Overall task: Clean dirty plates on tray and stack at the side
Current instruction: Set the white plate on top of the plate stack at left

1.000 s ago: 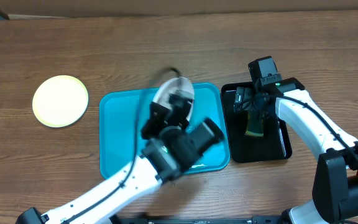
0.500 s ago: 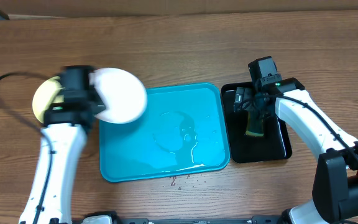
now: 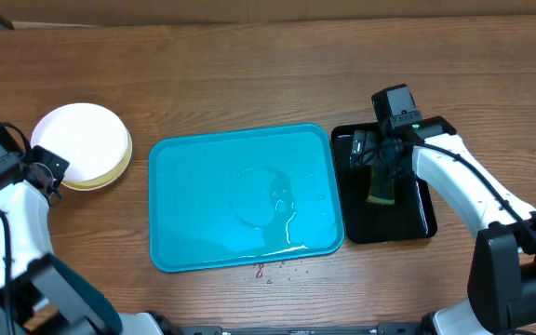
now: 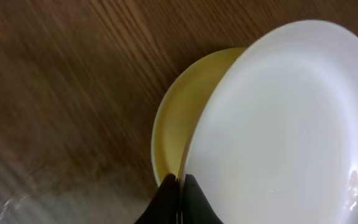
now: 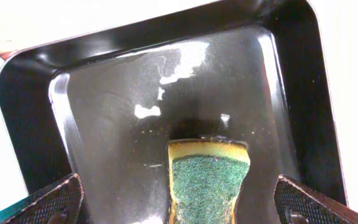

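The left tool (image 4: 179,198) pinches the near rim of a white plate (image 4: 278,124), which overlaps a yellow plate (image 4: 179,106) near the table's (image 3: 249,74) left edge. A strip of bare wood separates these 2 plates from the wet blue tray (image 3: 161,214) mid-table. The right tool (image 3: 378,160) hangs spread wide over a sponge (image 5: 209,180) in the black tray (image 5: 104,112).

Wooden table (image 3: 249,74), turquoise tray (image 3: 175,186), black tray (image 3: 408,223), pale yellow plate (image 4: 179,112) at left
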{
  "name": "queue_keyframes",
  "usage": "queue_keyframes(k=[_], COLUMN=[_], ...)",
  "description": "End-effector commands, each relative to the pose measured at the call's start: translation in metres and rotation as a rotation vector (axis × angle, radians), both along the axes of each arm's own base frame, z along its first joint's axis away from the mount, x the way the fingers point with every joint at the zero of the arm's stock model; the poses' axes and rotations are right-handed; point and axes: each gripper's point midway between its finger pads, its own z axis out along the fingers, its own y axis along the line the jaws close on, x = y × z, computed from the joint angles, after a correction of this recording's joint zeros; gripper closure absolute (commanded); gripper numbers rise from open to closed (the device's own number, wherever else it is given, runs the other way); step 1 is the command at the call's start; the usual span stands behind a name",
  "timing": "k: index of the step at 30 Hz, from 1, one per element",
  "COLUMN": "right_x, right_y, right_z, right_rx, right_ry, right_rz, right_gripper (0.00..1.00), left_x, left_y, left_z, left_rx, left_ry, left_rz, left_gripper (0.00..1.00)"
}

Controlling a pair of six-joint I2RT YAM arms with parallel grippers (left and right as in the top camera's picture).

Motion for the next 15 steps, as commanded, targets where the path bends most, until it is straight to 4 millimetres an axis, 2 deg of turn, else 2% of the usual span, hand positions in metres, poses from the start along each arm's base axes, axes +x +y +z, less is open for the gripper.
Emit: queue_keyframes(k=[1,5,10,11,13,14,15], right_x=[0.009,0.009,0.009,0.009,0.009,0.009,0.009], right_y=[-0.002,-0.002,-0.002,-0.002,-0.002,-0.002,-0.002], right_z=[0.009,0.009,0.009,0.009,0.009,0.009,0.009], right_rx=[-0.001,-0.001,-0.001,-0.001,-0.001,-0.001,-0.001], right_ry=[-0.032,-0.032,-0.032,-0.032,-0.032,-0.032,-0.032], right_rz=[-0.006,-0.006,-0.006,-0.006,-0.006,-0.006,-0.006], right_gripper=[0.00,0.00,0.00,0.00,0.00,0.00,0.00], left_x=[0.012,0.015,0.014,0.014,0.014,0.016,0.021], left_y=[0.003,0.006,0.011,0.011,0.010,0.005,-0.005], left_z=[-0.012,-0.022,-0.023,-0.023,-0.022,-0.021,-0.019], left_rx=[-0.026,-0.029,-0.013,-0.011,-0.020,-0.040,-0.075], left_ry=[-0.013,-0.007,-0.003,-0.001,-0.005,-0.017,-0.038], left_rz=[-0.007,-0.005,0.009,0.010,0.004,-0.016,-0.066], left_gripper=[0.96,0.96,0.94,0.82,0.30,0.14,0.06])
